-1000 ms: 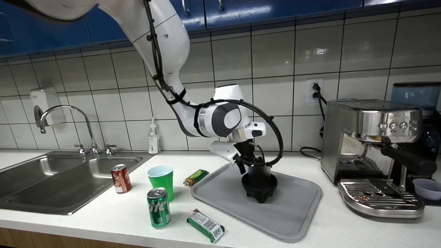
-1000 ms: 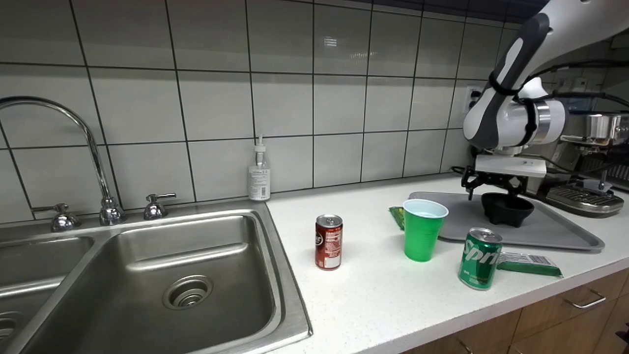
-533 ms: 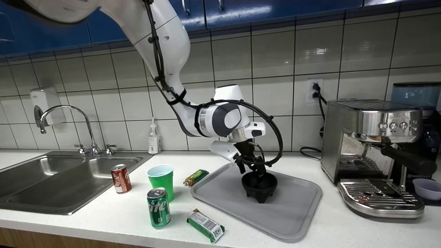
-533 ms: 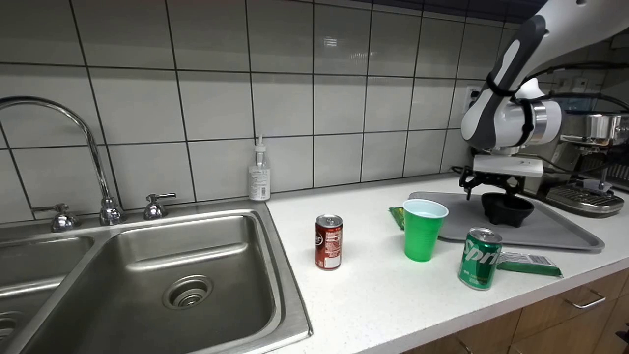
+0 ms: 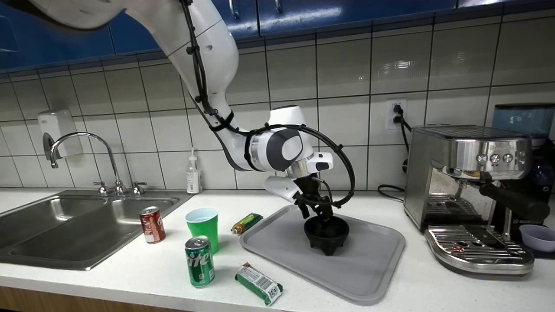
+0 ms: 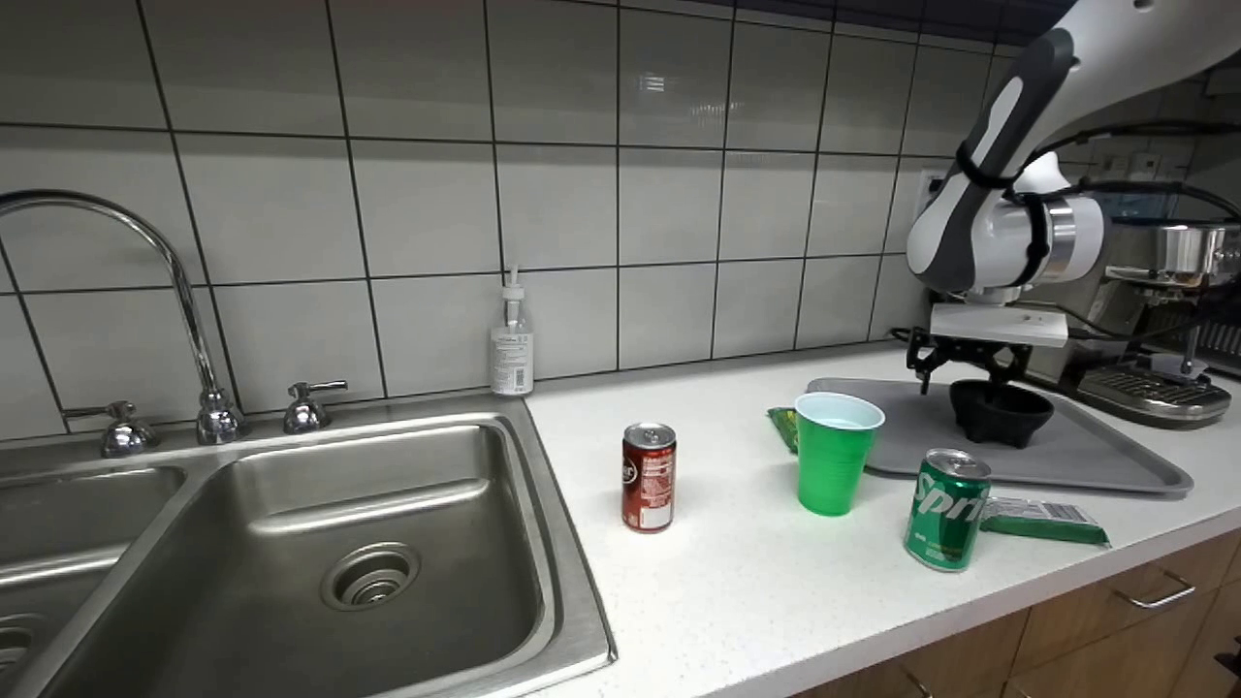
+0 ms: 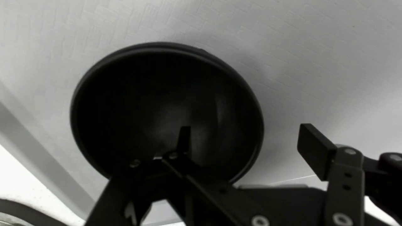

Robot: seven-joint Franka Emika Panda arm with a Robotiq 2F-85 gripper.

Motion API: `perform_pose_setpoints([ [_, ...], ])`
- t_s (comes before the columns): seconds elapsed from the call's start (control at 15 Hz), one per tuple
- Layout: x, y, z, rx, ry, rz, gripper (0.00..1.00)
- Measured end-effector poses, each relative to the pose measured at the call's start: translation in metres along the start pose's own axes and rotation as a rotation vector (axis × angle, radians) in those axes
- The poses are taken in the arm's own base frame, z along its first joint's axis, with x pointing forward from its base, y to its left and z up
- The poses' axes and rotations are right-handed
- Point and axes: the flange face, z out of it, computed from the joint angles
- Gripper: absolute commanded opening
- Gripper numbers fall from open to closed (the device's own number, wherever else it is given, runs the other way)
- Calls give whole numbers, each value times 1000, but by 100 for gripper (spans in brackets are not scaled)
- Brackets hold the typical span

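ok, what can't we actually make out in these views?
Lower stretch of the bowl rim: wrist view, behind the gripper.
Whether the inner finger touches the bowl: wrist view, black on black.
Part of the green-yellow packet: in an exterior view, behind the green cup.
Floor of the green cup: both exterior views, hidden by its near wall.
Spout end of the faucet: in an exterior view, cut off by the left edge.

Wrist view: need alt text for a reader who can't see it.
Black bowl seen from above on a gray tray, with the open dark pincer straddling its rim: one finger shows against the bowl's interior, the other stands outside it over the tray. A strip of white counter shows at lower left.
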Motion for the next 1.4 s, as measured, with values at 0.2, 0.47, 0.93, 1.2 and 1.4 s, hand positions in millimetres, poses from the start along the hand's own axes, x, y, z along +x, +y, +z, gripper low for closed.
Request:
perform_pose_setpoints([
  [0.2,-1,-3,0,0,1,-7,34],
  [0.47,-1,-6,-1,1,2,-13,1],
  [0.93,3,-5,-6,1,12,-13,3],
  [1.2,3,-10,-9,5,16,-20,3],
  [1.4,1,-21,-13,12,21,-36,3],
])
